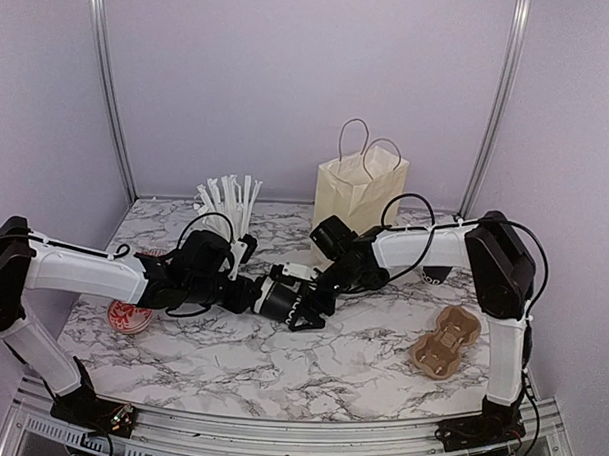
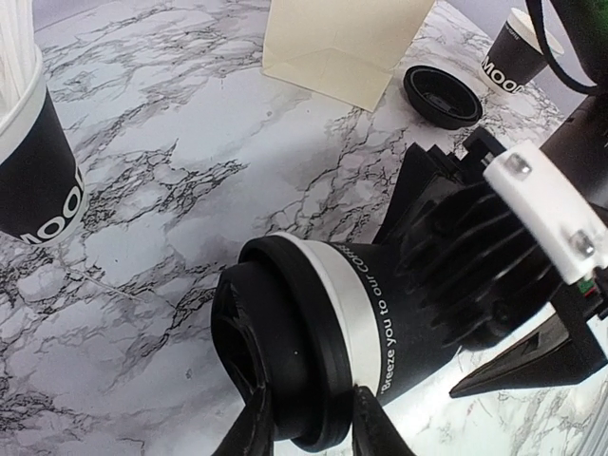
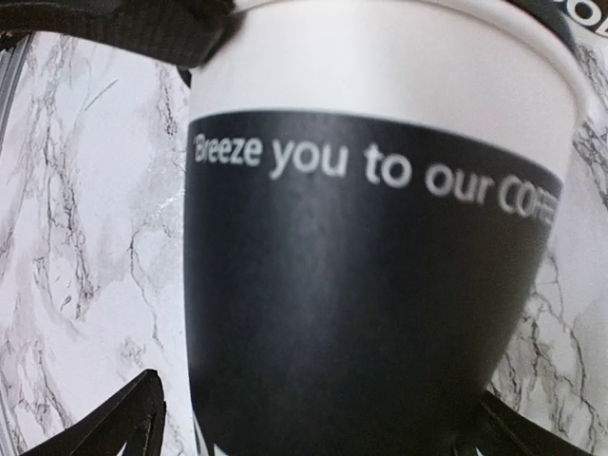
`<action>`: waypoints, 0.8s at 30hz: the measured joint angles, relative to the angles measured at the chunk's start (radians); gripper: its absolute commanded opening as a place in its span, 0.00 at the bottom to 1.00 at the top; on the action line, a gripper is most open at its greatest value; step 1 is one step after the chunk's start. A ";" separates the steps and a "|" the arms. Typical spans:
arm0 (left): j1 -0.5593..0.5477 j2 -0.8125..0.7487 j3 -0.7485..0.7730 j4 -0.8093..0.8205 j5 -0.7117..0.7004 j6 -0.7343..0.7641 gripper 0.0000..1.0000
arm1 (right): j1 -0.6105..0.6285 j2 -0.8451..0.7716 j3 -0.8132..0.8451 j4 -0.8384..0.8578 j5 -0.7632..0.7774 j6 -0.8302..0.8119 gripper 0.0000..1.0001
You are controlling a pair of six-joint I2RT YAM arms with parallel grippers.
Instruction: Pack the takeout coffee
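Note:
The takeout coffee (image 1: 290, 306) lies on its side just above the marble table, held between both arms. Its black lid (image 2: 285, 342) faces my left gripper (image 2: 313, 397), whose fingers press on either side of the lid's rim; the white band and the lettering "Breeze you to our COFFEE" show behind it. My right gripper (image 3: 323, 423) straddles the black cup body (image 3: 370, 285) from the other end. It is open: its left finger (image 3: 128, 423) stands clear of the cup wall. From above, the two grippers meet at the cup, left (image 1: 260, 293), right (image 1: 320, 287).
The cream paper bag (image 1: 358, 195) stands at the back centre. A like cup full of white wrapped straws (image 1: 228, 200) is behind the left arm. A loose black lid (image 2: 442, 95) and another cup (image 2: 518, 47) lie near the bag. A brown cup carrier (image 1: 446, 341) lies front right.

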 measured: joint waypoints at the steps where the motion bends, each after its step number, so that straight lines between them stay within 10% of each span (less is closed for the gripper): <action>1: -0.001 -0.011 -0.003 -0.006 -0.003 0.005 0.27 | -0.003 -0.015 -0.004 -0.004 -0.004 -0.003 0.96; 24: -0.198 -0.127 0.131 -0.399 -0.256 0.217 0.23 | -0.161 -0.143 -0.114 -0.021 -0.139 -0.002 0.96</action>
